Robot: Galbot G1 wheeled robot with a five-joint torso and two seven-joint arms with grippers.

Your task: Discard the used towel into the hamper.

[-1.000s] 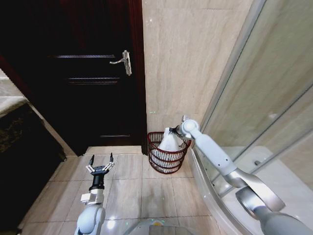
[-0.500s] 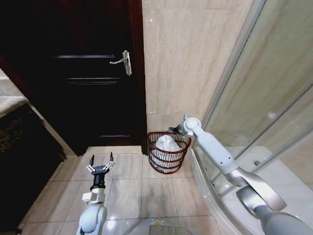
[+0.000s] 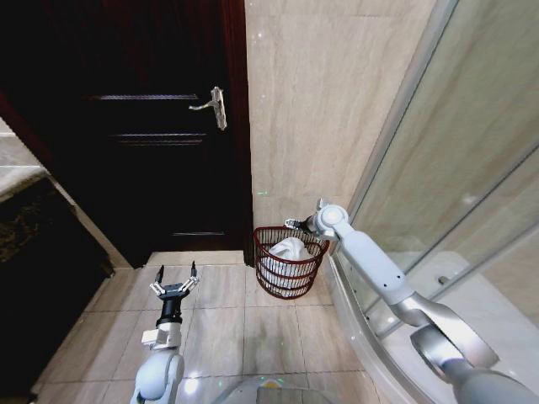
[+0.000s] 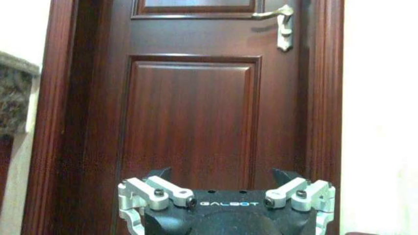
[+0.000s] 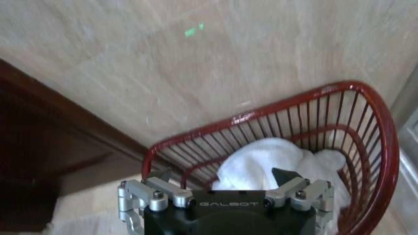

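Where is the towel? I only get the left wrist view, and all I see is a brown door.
Observer: The towel lies inside the hamper, by the tiled wall right of the door.
Operator: Is a gripper holding it?
Observer: No. The right gripper hangs open above the hamper's rim, clear of the towel.
Operator: And the gripper in my view?
Observer: The left gripper sits open, low over the floor tiles, away from the hamper.

A home bathroom: tiled floor (image 3: 227,324), glass shower enclosure (image 3: 455,168), wooden door (image 3: 160,126).
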